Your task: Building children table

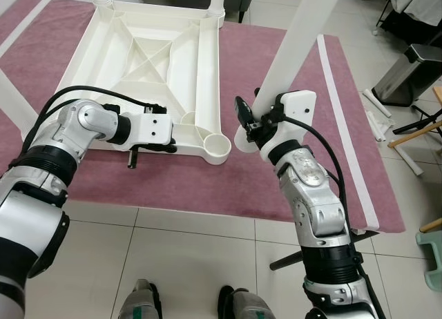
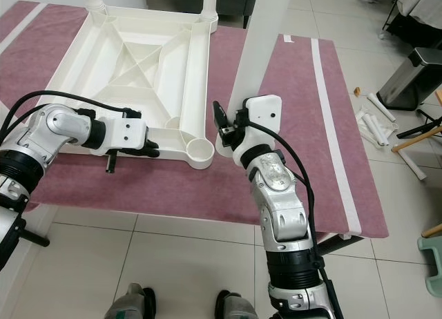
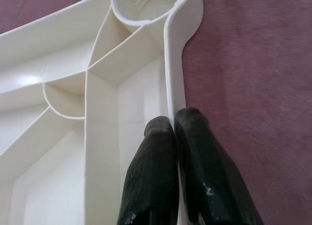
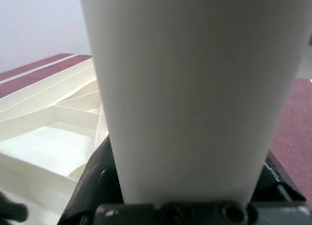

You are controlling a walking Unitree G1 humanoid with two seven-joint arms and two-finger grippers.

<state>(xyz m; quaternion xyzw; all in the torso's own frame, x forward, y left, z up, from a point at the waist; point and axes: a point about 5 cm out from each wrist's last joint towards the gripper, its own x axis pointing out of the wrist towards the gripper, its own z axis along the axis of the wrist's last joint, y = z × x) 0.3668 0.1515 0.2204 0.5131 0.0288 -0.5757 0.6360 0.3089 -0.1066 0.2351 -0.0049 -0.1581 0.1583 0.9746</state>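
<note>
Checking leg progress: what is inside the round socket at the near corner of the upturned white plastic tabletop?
The round socket holds no leg; its depths are in shadow. The white table leg held by the right gripper stands just beside it.

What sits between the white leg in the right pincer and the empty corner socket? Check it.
Nothing visible. The table leg, held in the right pincer, has its lower end just beside the open corner socket; bare rug lies between. The left pincer clamps the tabletop's rim, clear of the socket.

Bare rug (image 1: 173, 184) lies open along the lower centre, below the upturned table top (image 1: 148, 63). At centre right, the slanting leg (image 1: 293, 53) and the right gripper (image 1: 250, 119) block the way. Loose tubes (image 1: 376, 115) clutter the floor at far right.
</note>
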